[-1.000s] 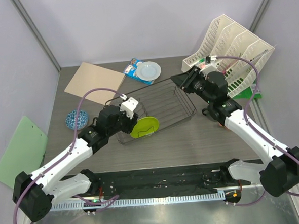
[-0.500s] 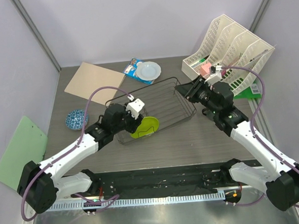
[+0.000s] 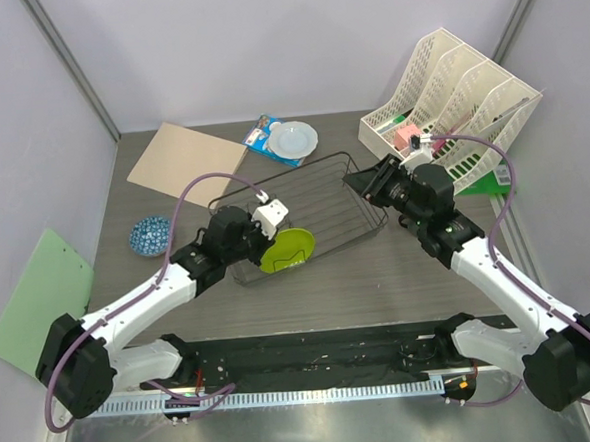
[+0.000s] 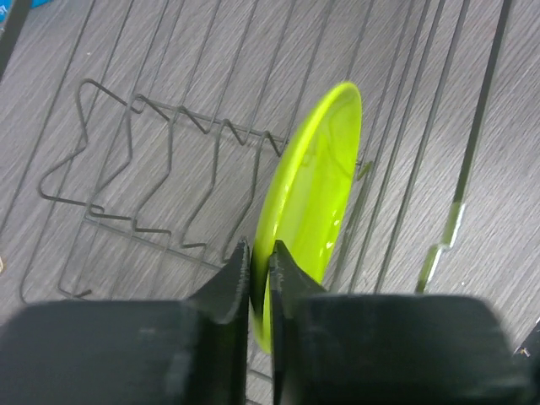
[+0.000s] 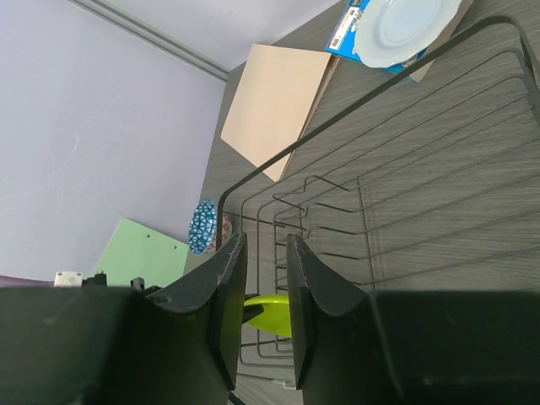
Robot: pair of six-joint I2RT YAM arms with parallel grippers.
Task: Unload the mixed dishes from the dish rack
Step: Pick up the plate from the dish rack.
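The dish rack (image 3: 318,194) is a dark wire basket at the table's middle. The lime-green plate (image 3: 289,249) stands on edge at its near-left end. My left gripper (image 3: 267,235) is shut on that plate's rim; in the left wrist view both jaws pinch the plate (image 4: 316,186) at its lower edge. My right gripper (image 3: 367,183) hovers over the rack's right end, jaws slightly apart and empty. The white plate (image 3: 293,138) lies on the blue packet behind the rack. The blue speckled bowl (image 3: 151,236) sits left of the rack. I see no mug or cup.
A white slotted file organiser (image 3: 457,91) stands at the back right. A tan board (image 3: 183,162) lies at the back left and a green board (image 3: 37,297) at the left edge. The right wrist view shows the rack (image 5: 405,194), plate (image 5: 272,314) and bowl (image 5: 202,226).
My left gripper has shifted slightly right, closing on the green plate. My right gripper has come down and nearer, over the rack's right end.
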